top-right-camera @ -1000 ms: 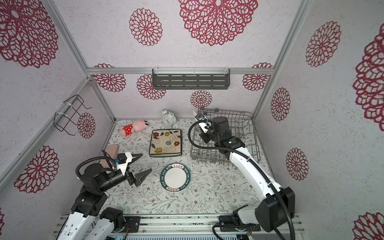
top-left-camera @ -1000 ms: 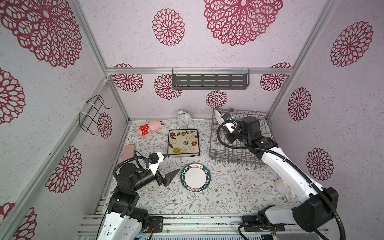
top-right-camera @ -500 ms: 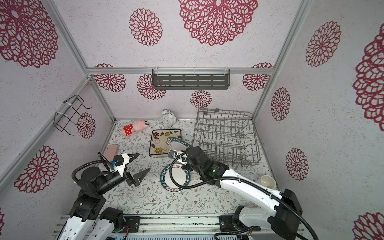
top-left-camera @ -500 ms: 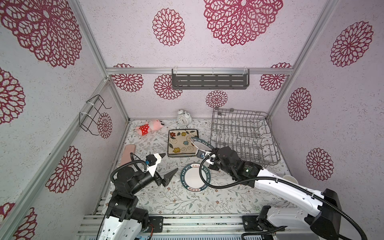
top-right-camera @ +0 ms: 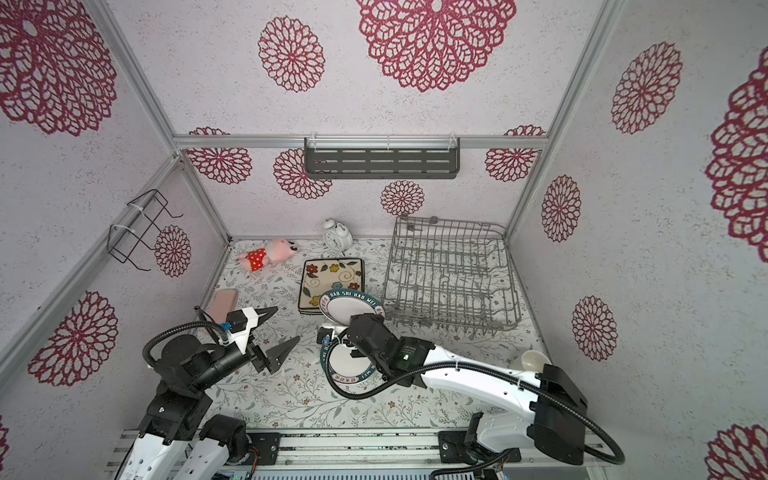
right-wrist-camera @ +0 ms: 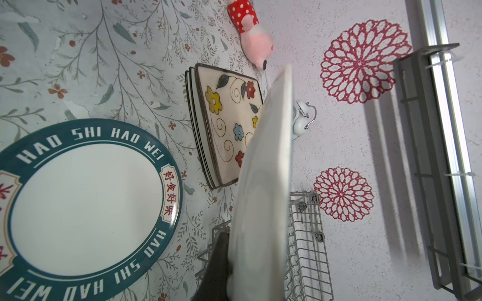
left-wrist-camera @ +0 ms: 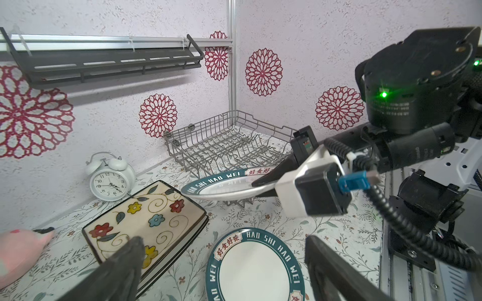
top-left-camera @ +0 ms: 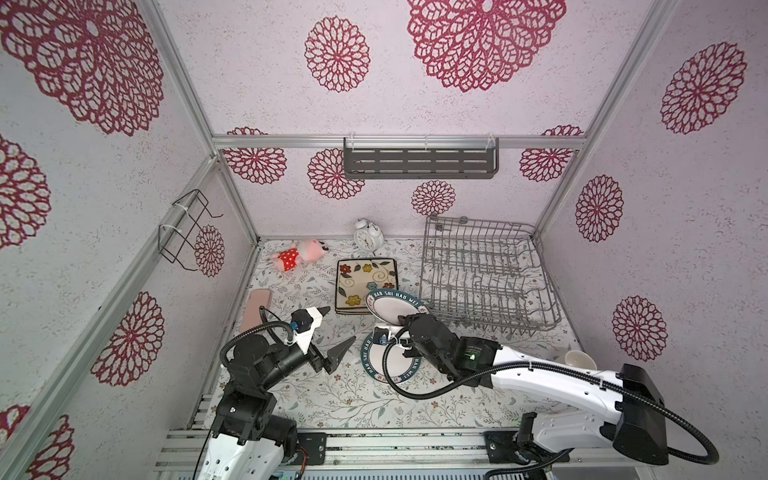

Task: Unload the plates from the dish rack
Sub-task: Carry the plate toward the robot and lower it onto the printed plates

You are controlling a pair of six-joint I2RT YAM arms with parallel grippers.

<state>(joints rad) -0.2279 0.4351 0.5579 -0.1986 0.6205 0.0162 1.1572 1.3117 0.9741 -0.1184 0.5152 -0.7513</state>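
Has swung the right gripper (top-left-camera: 398, 323) within the last second from the far left corner of the dish rack (top-left-camera: 486, 274) out to the middle of the worktop (top-left-camera: 332, 390). Holds there, clamped by its near rim, a round teal-rimmed plate (top-left-camera: 392, 305), tilted, above a matching plate (left-wrist-camera: 254, 271) lying flat, and overlapping the near right corner of the square flower-painted stack (top-left-camera: 365, 282). Leaves the rack bare of plates in both top views, so probably the last one out. Keeps the left gripper (top-left-camera: 340, 324) spread wide and empty, left of the lying plate. Remains, by the look of it, only to lower and let go.
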